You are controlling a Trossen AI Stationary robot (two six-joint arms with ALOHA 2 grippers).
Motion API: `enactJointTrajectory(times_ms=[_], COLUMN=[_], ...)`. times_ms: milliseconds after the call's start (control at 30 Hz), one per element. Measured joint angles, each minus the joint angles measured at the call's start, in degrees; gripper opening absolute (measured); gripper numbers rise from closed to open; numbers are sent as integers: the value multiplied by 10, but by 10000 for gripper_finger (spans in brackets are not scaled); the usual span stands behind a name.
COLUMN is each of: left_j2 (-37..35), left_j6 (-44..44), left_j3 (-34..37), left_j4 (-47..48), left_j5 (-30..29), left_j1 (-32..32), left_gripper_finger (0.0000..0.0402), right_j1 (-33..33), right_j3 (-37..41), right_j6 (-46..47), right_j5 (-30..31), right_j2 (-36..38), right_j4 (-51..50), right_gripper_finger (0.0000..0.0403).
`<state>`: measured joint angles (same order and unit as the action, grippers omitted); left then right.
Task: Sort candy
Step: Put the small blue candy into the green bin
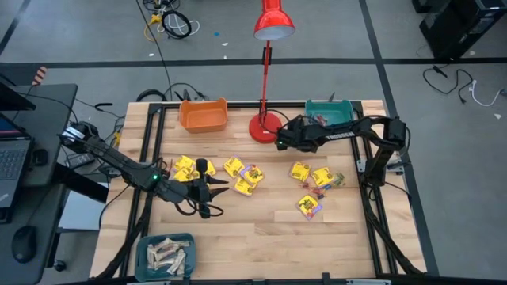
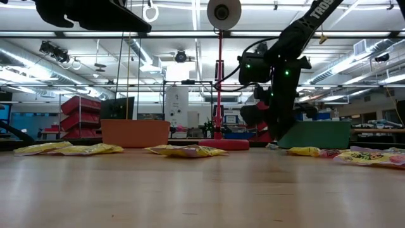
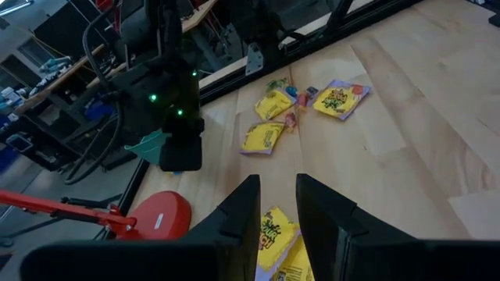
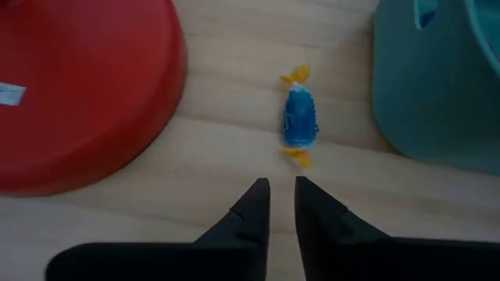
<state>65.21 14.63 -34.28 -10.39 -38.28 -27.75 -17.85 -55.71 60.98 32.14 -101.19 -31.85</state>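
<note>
Candy (image 4: 300, 117), blue-wrapped, lies between lamp base (image 4: 78, 86) and teal bin (image 4: 437, 78); right gripper (image 4: 281, 199), slightly parted and empty, probably risks nudging it.

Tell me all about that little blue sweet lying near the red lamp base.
The blue sweet is a small oval piece in shiny blue wrapping with yellow-orange twisted ends. It lies flat on the pale wooden table, between the red lamp base and the teal bin, touching neither. The right hand hovers just short of it, fingers slightly apart, not holding it.
</note>
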Motion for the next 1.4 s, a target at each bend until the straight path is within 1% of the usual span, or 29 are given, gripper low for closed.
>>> enactJointTrajectory(times_ms=[167,333,933,1067,1400], left_j2=[0,0,0,0,0], left_j6=[-1,-1,-2,-2,-2], left_j3=[0,0,0,0,0], left_j4=[18,22,26,27,29], left_j5=[0,0,0,0,0], left_j1=[0,0,0,0,0], left_gripper_finger=[88,88,88,88,88], right_j1=[-4,-4,-4,-4,0], right_j3=[3,3,3,16,71], right_j6=[3,-10,-12,-6,5], right_j5=[4,11,15,15,21], right_j2=[0,0,0,0,0], right_j4=[7,35,38,44,138], right_gripper_finger=[77,91,94,95,94])
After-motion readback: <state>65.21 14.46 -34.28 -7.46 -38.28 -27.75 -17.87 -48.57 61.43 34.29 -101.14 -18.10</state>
